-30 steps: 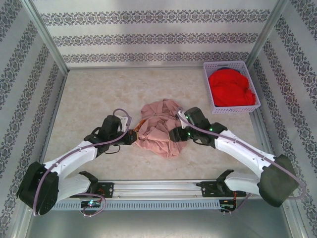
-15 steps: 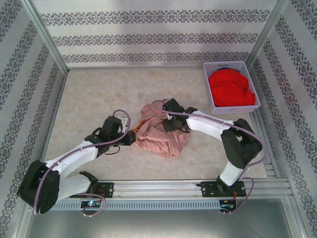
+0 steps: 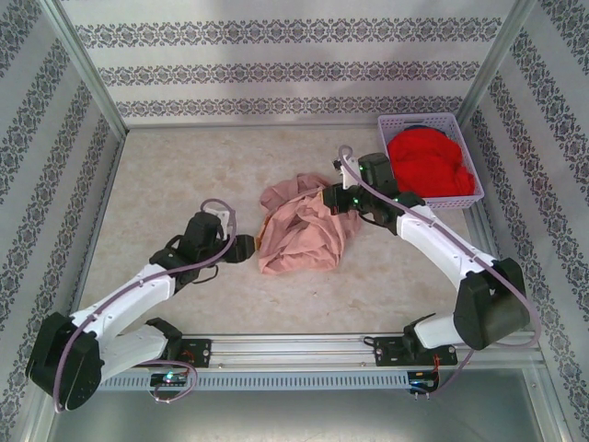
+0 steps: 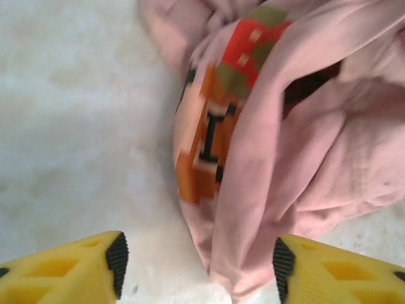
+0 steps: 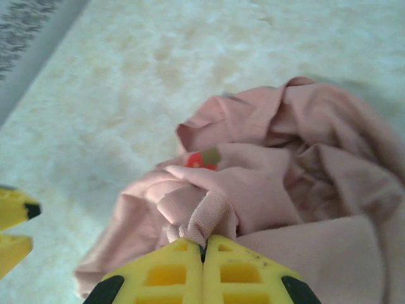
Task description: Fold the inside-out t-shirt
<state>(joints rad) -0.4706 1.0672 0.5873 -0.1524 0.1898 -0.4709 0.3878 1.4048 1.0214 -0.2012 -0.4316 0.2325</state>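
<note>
T-shirt: the inside-out t-shirt [image 3: 299, 235] lies crumpled in the middle of the counter [image 3: 175, 175], between the two arms, with part of its print [image 4: 215, 120] showing on the left side.
Right gripper [image 5: 204, 248]: jaws closed on a ribbed fold in the upper part of the heap, probably to pull the cloth open.
Left gripper [image 4: 197, 259]: jaws wide and low at the shirt's left edge, with cloth between them but not gripped. It seems ready to take it.
Basket [image 3: 385, 157]: keeps the red garment [image 3: 428, 161] apart from the work.

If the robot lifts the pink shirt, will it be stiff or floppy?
Probably floppy: the t-shirt lies crumpled in soft folds. It would likely hang down from wherever it's pinched, as at the right gripper, shut on a bunched edge.
</note>
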